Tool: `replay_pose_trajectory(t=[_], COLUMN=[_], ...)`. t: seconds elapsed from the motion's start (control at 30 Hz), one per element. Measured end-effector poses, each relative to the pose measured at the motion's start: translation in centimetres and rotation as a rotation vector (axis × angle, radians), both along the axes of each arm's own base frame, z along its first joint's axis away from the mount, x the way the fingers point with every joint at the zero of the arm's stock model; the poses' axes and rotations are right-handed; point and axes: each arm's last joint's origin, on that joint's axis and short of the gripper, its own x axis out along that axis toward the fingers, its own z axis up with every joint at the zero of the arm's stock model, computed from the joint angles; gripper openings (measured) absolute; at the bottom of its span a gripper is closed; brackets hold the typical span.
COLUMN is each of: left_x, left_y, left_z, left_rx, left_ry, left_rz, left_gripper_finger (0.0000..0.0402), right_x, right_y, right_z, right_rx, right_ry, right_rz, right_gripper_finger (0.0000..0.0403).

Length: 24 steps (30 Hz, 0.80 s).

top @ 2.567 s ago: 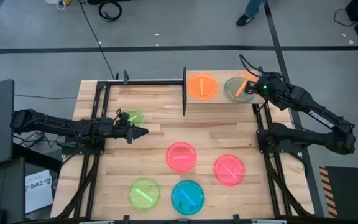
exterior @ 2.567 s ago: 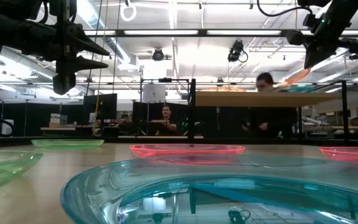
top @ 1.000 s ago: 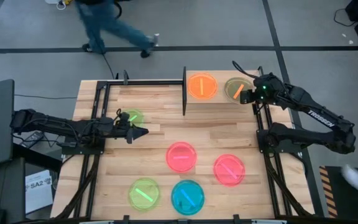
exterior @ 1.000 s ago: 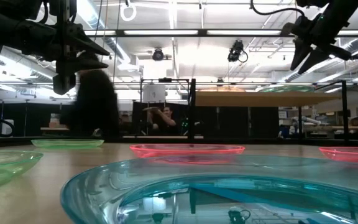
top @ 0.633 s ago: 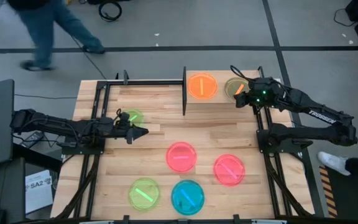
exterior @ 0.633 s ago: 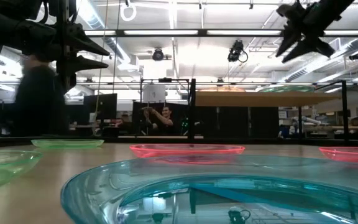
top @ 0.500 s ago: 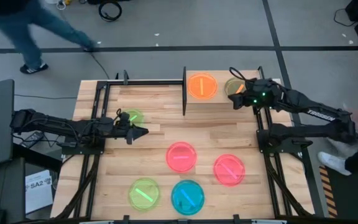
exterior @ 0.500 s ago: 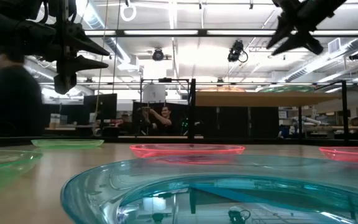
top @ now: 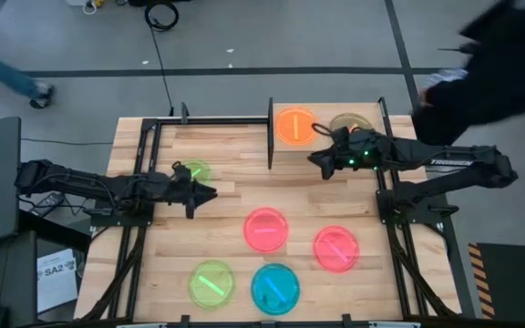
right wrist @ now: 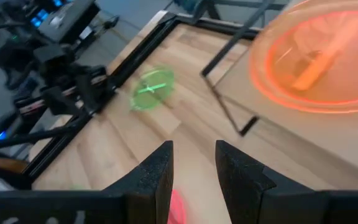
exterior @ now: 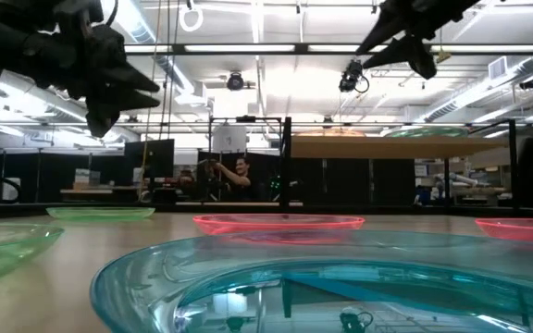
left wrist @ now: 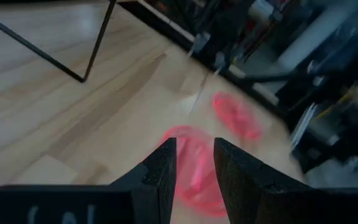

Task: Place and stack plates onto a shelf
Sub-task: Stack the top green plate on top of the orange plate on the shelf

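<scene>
High view: seen from above, a pale butcher-block tabletop of glued wood strips; at its far right corner, the shelf, a small light-wood board on thin black posts, carrying an orange plate and beside it a greenish stack partly covered by the right arm; right gripper poised off the shelf's near edge, holding nothing, fingers parted by a narrow gap; left gripper out over the table's left part, empty, just beside a green plate; lower down, all round and translucent with a lighter centre stripe, two pink plates, a second green one and a teal one, each lying flat and apart from the others; a dark blurred person beyond the right arm.

Low view: filling the foreground, the teal plate's glossy, see-through rim; behind it, thin pink and green rims lying flat on the wood; the shelf board edge-on above them on a black post, with a pale green rim atop its right part; both arms dark and raised near the picture's top.

Left wrist view: two blunt dark fingers standing slightly apart with nothing between; past them, smooth wood and both pink plates, blurred.

Right wrist view: dark fingers likewise a little apart and empty; the orange plate glowing on the shelf board; a green plate far off on the tabletop near the left arm.
</scene>
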Motion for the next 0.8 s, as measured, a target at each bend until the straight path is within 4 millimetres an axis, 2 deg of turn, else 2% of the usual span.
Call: replay_pose_trajectory(t=[0.43,0.63,0.7,0.8], left_x=[-0.1,-0.2,-0.4,-0.5], left_y=[0.0,0.1,0.2,0.2], left_z=[-0.5,-0.8,-0.9,-0.2], left_rx=[0.422,0.471,0.474,0.477], left_ry=[0.104,0.148,0.213,0.337], left_rz=[-0.113,-0.09,-0.1,-0.11], left_gripper_finger=[0.0114,0.0114,0.0114,0.0114], right_x=[4.3,6.1,6.7,7.4], right_y=[1.8,2.1,2.1,2.2], right_z=[-1.8,-2.6,-2.9,-3.4], right_rx=[0.002,0.02,0.027,0.035], right_ry=[-0.017,-0.05,-0.06,-0.069], right_rz=[0.102,0.15,0.167,0.186], right_gripper_finger=[0.0126,0.0126,0.0126,0.0126])
